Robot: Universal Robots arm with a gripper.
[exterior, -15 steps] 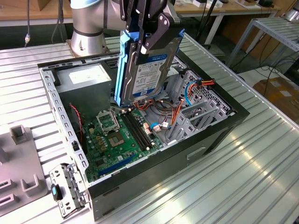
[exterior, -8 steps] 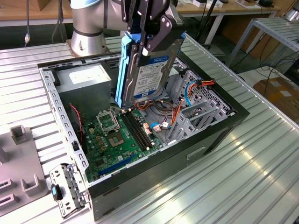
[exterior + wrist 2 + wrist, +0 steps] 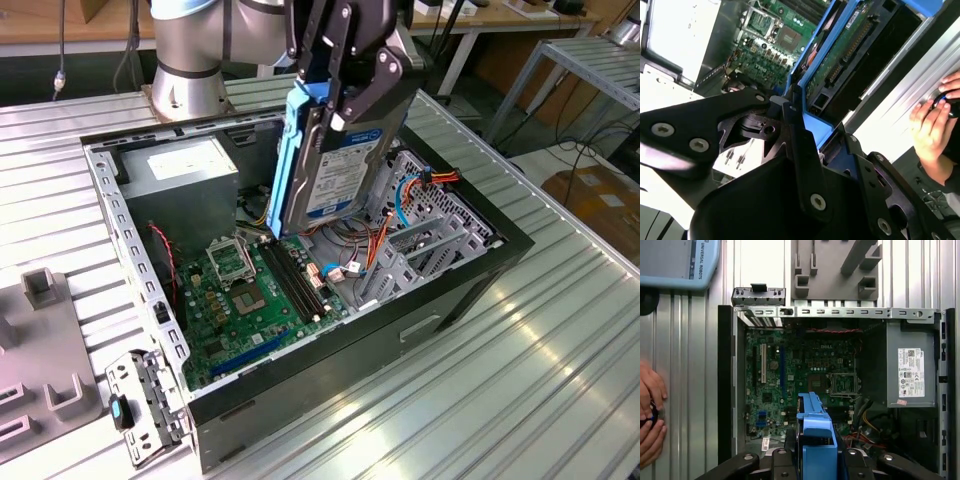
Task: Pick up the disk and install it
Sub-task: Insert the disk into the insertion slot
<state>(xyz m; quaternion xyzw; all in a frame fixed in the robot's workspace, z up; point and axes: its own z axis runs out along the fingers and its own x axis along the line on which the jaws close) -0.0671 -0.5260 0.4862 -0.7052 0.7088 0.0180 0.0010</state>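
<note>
1. The grey power box sits in the open computer case, lower than the pincer and to its left in the exterior view.
2. The green board lies below the pincer.
3. The pincer is clamped on the disk, which hangs on edge, tilted, over the case's inside.
4. The ribbed table carrying the case stretches away below the pincer's right.

Claw over open case, disk in its grip.
Disk on edge between the claw's fingers; case sits on the table. Under the claw: motherboard. In the case, power supply box to the exterior view's left of the claw, drive cage to that view's right. Outside the case, fixture plate well to the left.
</note>
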